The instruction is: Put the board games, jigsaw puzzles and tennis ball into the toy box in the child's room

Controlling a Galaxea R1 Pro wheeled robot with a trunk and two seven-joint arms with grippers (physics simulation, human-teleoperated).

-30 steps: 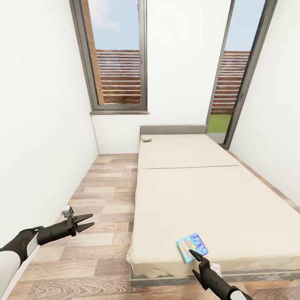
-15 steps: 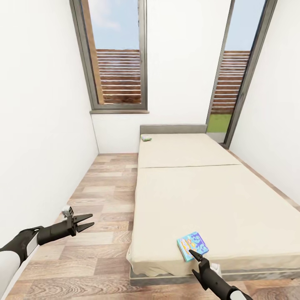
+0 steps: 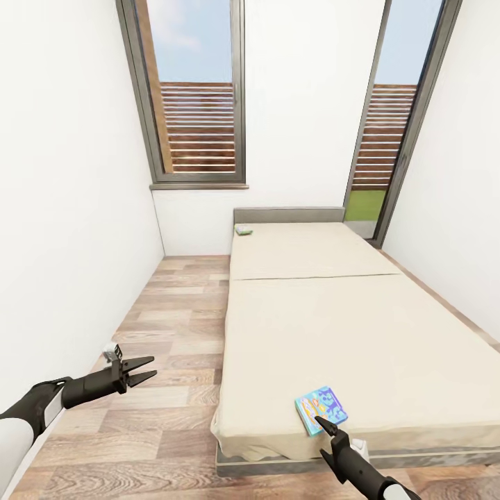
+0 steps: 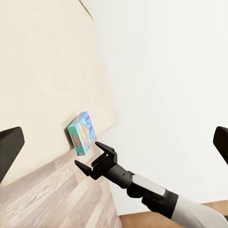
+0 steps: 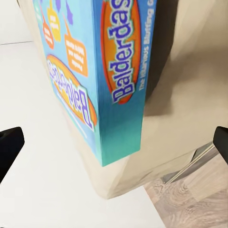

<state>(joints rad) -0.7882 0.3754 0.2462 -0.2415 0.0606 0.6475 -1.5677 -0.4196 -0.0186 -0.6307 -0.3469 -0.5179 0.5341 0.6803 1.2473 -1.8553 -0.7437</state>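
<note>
Honestly nothing has budged compared to the earlier pictures: same camera angle, same arm poses, same box position.

In the head view the bed (image 3: 326, 326) takes up the middle and right of the frame, cream mattress with a grey edge, running back to the headboard under the windows. The blue board game (image 3: 321, 410) (the spine reads "Balderdash" up close) lies flat on the mattress in the lower middle of the frame, close to the bed's near edge and corner. A second small greenish box (image 3: 243, 230) sits way back at the far left corner of the mattress, too small to read.

The right gripper (image 3: 323, 425) comes up from the bottom edge, its tip just beside the near edge of the blue game; whether it touches, I can't tell. In the left wrist view its jaws (image 4: 95, 160) stand apart with nothing between them, close to the box (image 4: 81, 133). The right wrist view has the box (image 5: 95, 71) looming large between the finger pads (image 5: 8, 147).

The left gripper (image 3: 142, 369) hovers at lower left over the wood floor (image 3: 173, 326), fingers spread, empty.
</note>
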